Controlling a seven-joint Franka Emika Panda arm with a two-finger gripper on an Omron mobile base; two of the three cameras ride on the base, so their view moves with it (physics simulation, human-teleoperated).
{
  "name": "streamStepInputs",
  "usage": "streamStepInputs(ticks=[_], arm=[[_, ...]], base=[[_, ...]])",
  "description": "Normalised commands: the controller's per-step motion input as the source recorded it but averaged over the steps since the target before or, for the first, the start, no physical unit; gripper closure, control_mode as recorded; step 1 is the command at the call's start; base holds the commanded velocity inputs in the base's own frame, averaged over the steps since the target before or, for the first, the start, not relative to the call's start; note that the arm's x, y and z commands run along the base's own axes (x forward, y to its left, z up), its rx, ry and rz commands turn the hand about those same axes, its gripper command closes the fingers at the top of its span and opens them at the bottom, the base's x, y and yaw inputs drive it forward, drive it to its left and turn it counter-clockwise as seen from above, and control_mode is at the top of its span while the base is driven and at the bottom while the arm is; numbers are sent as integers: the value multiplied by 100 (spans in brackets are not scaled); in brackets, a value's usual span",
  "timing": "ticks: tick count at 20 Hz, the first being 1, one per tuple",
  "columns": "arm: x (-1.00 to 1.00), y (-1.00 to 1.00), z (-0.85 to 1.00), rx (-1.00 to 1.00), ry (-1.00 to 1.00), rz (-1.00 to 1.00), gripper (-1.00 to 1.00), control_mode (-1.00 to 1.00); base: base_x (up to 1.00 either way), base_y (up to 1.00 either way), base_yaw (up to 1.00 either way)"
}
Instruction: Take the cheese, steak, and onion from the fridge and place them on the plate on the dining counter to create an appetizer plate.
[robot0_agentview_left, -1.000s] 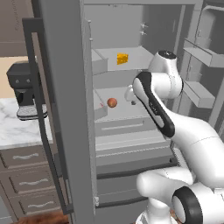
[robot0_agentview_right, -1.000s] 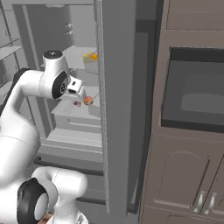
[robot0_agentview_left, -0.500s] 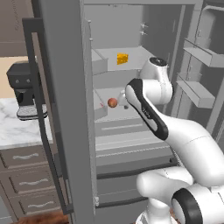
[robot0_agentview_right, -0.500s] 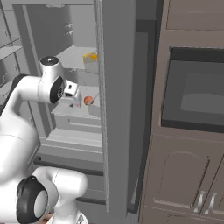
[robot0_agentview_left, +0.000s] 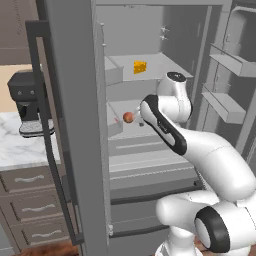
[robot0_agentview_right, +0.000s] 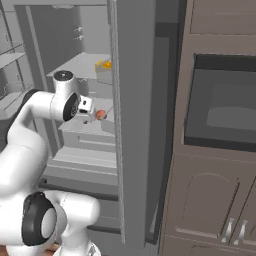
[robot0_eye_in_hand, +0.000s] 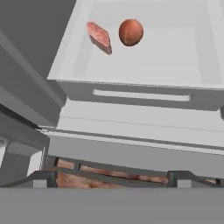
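The gripper (robot0_agentview_right: 92, 111) stands with its fingers spread wide and empty, poised at the front of the open fridge (robot0_agentview_left: 165, 75). Ahead of the fingertips, on the middle shelf, the onion (robot0_eye_in_hand: 131, 32) and the steak (robot0_eye_in_hand: 99, 36) lie just beside each other, apart from the fingers. The cheese (robot0_agentview_left: 140, 67) sits on the shelf above them. The wide spread suits an approach to a round item; no food is held yet.

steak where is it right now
In the hand view the steak lies on a pale fridge shelf, just left of the onion, not touching it.
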Motion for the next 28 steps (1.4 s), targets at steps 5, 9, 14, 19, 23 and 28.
streamStepInputs(ticks=[5,9,14,19,23,28], arm=[[34,6,-28,0,-9,11,-100,-100],[32,28,-18,0,-14,15,-100,-100],[20,17,-42,-1,-21,12,-100,-100],[43,1,-22,0,-4,5,-100,-100],[53,0,-11,0,0,1,-100,-100],[54,3,-13,0,2,0,-100,-100]], base=[[0,0,0],[0,0,0],[0,0,0],[0,0,0],[0,0,0],[0,0,0]])
